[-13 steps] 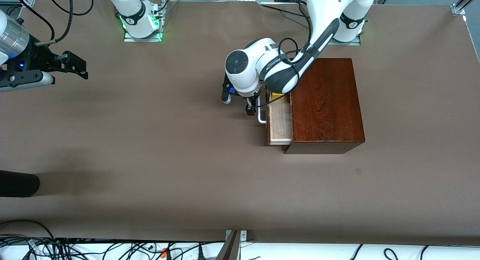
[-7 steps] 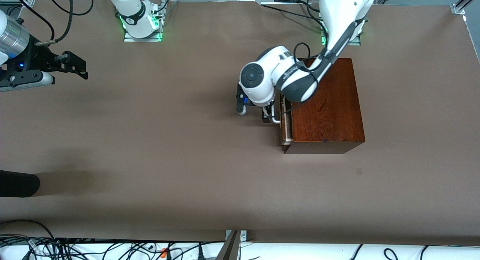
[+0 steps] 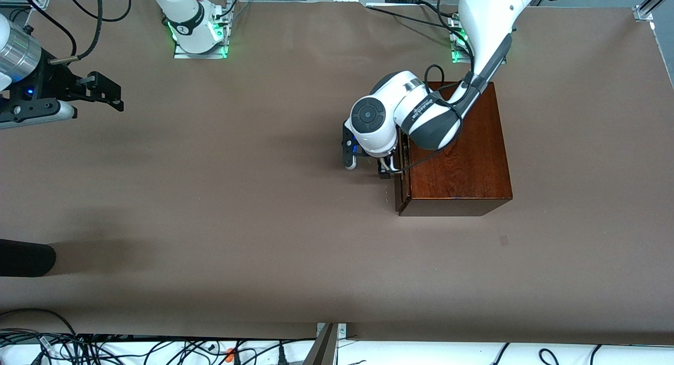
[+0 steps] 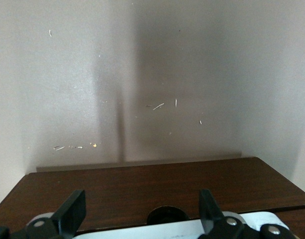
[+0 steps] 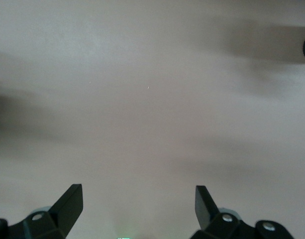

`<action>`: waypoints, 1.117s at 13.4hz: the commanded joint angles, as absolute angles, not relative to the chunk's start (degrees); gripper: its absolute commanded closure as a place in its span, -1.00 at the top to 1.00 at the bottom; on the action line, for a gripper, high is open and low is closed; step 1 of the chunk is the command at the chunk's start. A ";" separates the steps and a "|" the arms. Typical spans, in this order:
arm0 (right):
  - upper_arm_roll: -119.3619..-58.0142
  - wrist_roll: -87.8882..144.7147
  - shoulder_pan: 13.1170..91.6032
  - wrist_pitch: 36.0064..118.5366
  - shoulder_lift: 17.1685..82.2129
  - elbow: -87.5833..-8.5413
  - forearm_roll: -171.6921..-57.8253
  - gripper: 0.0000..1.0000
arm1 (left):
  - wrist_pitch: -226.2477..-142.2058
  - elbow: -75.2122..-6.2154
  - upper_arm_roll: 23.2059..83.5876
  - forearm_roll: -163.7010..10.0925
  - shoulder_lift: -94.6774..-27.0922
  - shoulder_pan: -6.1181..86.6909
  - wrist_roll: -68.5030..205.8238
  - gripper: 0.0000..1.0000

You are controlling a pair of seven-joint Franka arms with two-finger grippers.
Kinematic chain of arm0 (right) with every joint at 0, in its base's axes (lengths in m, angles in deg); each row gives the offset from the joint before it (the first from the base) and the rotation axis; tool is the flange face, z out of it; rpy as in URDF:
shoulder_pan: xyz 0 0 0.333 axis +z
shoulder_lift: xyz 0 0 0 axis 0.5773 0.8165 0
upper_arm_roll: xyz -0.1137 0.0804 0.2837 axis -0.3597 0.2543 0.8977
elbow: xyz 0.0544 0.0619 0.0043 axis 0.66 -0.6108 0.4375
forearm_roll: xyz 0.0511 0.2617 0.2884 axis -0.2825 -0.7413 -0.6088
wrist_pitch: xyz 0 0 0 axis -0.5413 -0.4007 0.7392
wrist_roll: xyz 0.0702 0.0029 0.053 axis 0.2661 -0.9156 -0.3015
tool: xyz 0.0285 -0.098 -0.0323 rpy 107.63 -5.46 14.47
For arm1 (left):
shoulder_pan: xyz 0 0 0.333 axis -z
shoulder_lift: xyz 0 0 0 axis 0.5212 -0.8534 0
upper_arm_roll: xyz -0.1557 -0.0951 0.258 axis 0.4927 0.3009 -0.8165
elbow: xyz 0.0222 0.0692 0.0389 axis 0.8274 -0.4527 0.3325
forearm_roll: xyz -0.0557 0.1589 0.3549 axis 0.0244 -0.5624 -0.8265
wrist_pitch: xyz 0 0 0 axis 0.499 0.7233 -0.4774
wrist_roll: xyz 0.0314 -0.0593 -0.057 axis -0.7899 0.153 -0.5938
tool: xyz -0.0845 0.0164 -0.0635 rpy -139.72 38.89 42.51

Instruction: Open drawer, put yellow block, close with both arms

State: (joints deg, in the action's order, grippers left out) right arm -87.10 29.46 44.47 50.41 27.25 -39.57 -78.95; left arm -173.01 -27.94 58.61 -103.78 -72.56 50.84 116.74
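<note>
The dark reddish-brown wooden box stands toward the left arm's end of the table. Its drawer sits pushed in flush with the box. My left gripper is low against the drawer's front, at the white handle. In the left wrist view the drawer front fills the lower part and the white handle runs across between my left gripper's open fingers. The yellow block is hidden. My right gripper waits open above the bare table at the right arm's end; its fingers hold nothing.
A black rounded object pokes in at the table's edge on the right arm's end, nearer to the camera. Cables lie along the near edge. A small dark mark is on the mat near the box.
My left arm has moved toward the box and pushed the drawer from partly open to shut. The pale interior and the yellow block are no longer visible. The right arm has not moved.
</note>
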 commanded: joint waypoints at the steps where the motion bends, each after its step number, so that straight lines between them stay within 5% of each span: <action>1: -87.19 30.46 44.67 49.89 27.46 -38.51 -78.79 1.00 | -172.01 -28.98 58.89 -105.40 -70.77 49.96 118.70 1.00; 7: -87.19 30.28 44.67 49.89 27.46 -38.51 -78.79 1.00 | -169.82 -27.67 59.68 -96.73 -64.90 49.87 113.19 1.00; 15: -87.19 30.46 44.67 49.89 27.54 -38.51 -78.79 1.00 | -151.97 -19.93 59.15 -95.38 -53.29 38.73 94.97 1.00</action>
